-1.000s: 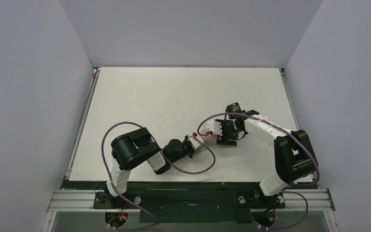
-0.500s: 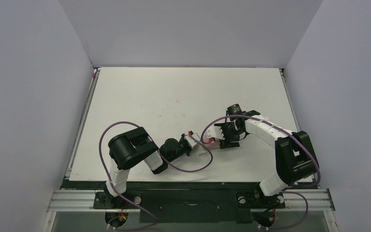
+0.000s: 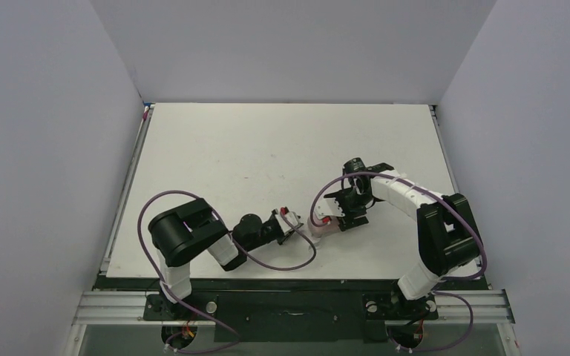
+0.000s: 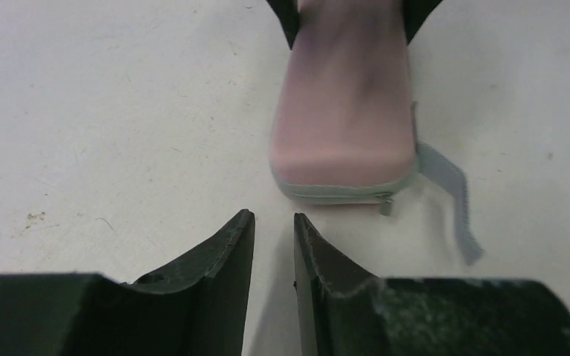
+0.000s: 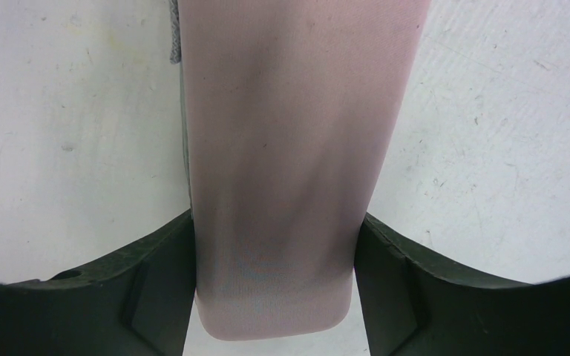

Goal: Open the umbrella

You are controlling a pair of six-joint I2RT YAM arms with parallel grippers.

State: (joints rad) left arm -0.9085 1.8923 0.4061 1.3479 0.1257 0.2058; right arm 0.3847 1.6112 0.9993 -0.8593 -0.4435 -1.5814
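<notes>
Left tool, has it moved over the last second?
Yes. The left tool has pulled back to the left, toward the left edge of the table, and slightly nearer the table's front edge.

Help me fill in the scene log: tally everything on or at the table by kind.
Pinkish zipped case: 1
Robot arms: 2 (left arm, right arm)
Total: 3
</notes>
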